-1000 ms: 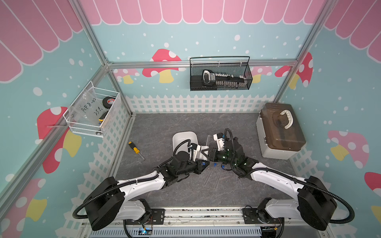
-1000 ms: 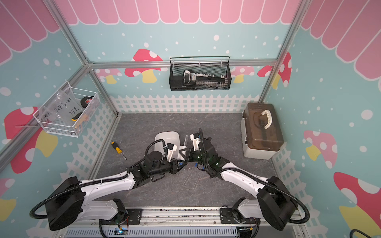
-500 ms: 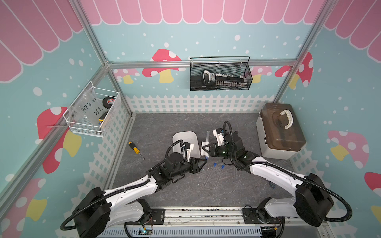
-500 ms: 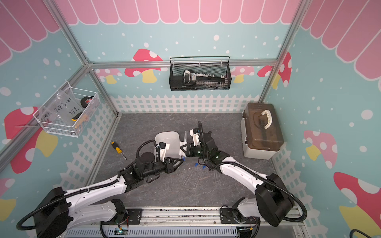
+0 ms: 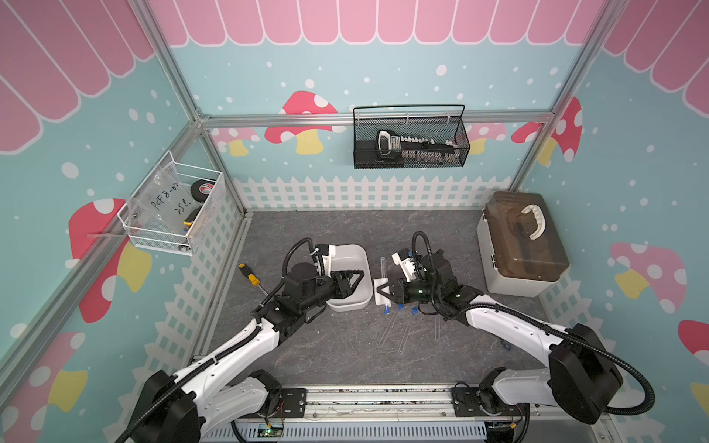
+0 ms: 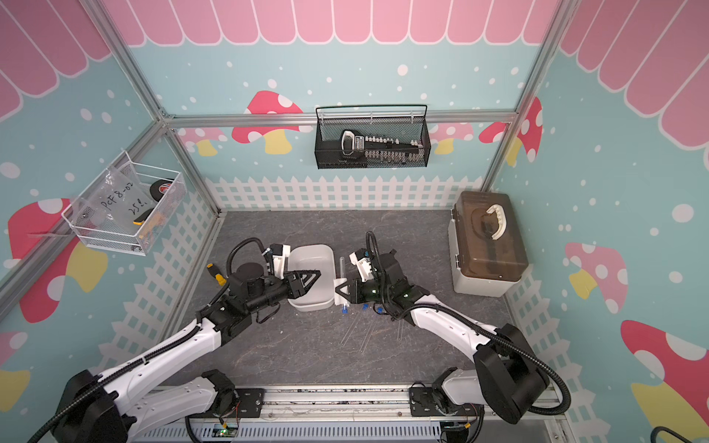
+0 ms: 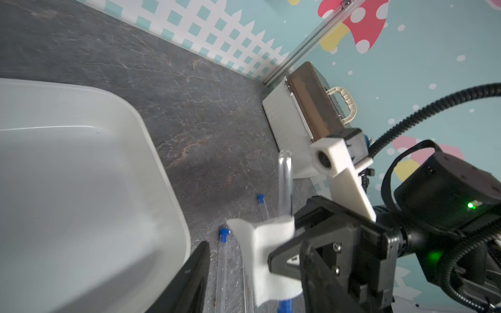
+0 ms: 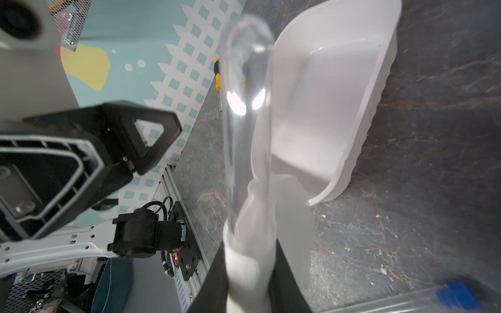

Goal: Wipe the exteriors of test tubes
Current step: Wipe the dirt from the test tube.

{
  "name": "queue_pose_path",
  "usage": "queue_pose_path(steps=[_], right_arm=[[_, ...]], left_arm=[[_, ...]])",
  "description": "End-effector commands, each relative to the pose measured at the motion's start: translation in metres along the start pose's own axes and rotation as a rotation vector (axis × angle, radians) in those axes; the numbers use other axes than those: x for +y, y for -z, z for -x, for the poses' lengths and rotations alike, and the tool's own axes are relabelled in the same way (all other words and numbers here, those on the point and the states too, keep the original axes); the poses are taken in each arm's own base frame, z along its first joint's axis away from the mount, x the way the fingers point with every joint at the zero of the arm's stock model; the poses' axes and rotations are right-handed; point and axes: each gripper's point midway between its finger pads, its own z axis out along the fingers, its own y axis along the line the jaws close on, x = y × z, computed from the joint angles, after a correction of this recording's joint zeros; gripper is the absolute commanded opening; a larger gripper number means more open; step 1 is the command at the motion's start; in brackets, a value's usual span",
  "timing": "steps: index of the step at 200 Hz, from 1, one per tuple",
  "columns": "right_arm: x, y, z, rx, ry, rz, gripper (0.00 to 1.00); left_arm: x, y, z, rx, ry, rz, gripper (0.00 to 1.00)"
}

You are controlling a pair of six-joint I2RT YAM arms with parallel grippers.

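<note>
Left gripper [image 5: 356, 282] reaches over the white tray [image 5: 347, 255], fingers apart, empty. At its 3 o'clock, right gripper [image 5: 386, 293] pinches a white cloth [image 5: 380, 287] around a test tube [image 5: 382, 268] pointing to 12 o'clock; the cloth hides its middle.

Right gripper [image 5: 386, 291] pinches white cloth [image 5: 379, 285] around a test tube [image 5: 382, 265] beside the white tray [image 5: 347, 259]; left gripper [image 5: 356, 282] hovers, jaws apart
</note>
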Motion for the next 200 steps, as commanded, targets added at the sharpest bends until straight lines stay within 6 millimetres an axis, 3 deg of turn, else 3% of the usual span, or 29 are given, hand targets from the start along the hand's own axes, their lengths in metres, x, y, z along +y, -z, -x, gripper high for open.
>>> queue_pose_path(steps=[1, 32, 68, 111, 148, 200], right_arm=[[0.02, 0.006, 0.0, -0.026, 0.025, 0.069, 0.19], [0.022, 0.007, -0.006, -0.022, 0.025, 0.077, 0.19], [0.027, 0.008, -0.008, -0.021, 0.032, 0.09, 0.19], [0.03, 0.007, -0.01, -0.012, 0.034, 0.096, 0.19], [0.029, 0.011, -0.01, -0.029, 0.037, 0.083, 0.19], [0.025, 0.006, -0.011, -0.017, 0.03, 0.077, 0.22]], left_arm=[[-0.029, -0.013, 0.005, 0.049, -0.046, -0.15, 0.52], [-0.038, -0.035, 0.003, 0.11, -0.024, -0.236, 0.47], [-0.039, -0.046, 0.003, 0.106, 0.0, -0.285, 0.45], [-0.051, -0.066, -0.009, 0.185, -0.003, -0.339, 0.31], [-0.047, -0.072, -0.015, 0.193, 0.009, -0.335, 0.12], [-0.046, -0.075, -0.005, 0.156, 0.016, -0.311, 0.07]])
